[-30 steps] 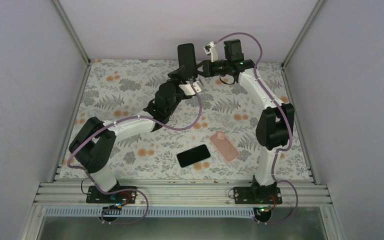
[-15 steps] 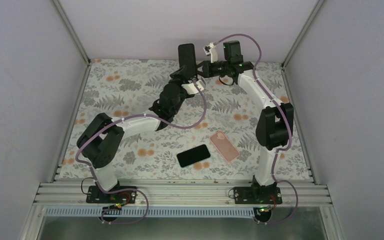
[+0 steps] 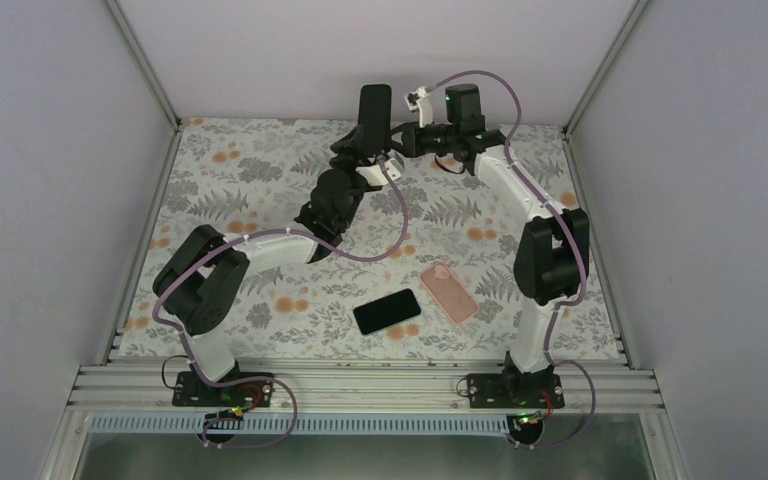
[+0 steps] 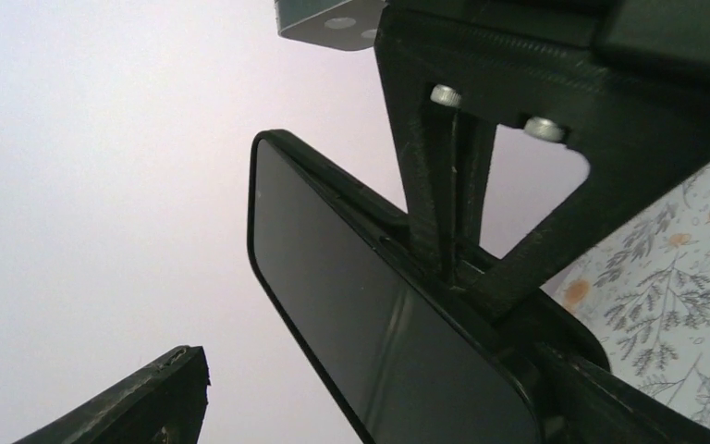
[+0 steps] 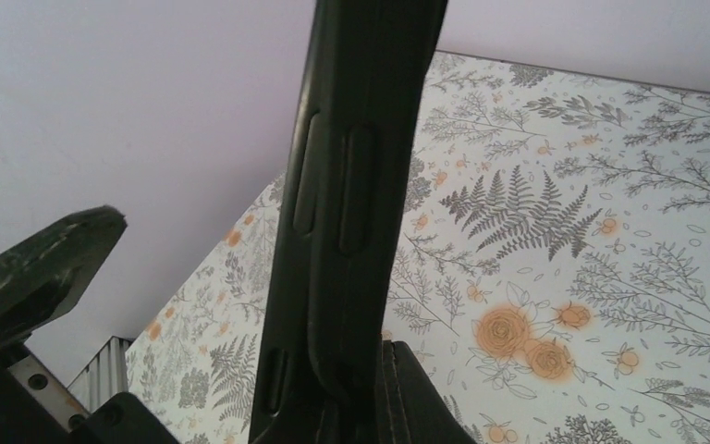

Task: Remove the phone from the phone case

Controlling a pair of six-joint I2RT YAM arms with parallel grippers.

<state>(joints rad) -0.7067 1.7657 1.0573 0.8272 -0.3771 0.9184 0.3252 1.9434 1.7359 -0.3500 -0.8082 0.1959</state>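
A black phone in a black phone case is held upright in the air at the far middle. My right gripper is shut on its right edge. In the left wrist view the right gripper's fingers clamp the case rim beside the dark screen. My left gripper is open around the phone's lower part. Its left finger stands well off the screen and also shows in the right wrist view. The case's side with its buttons runs down the middle of the right wrist view.
A second black phone lies flat on the floral table near the front middle. A pink phone case lies just right of it. The back wall is close behind the held phone. Metal frame posts run along both sides.
The held phone has stayed upright at about the same height. Both grippers stayed about where they were. The left arm's elbow has swung to the right.
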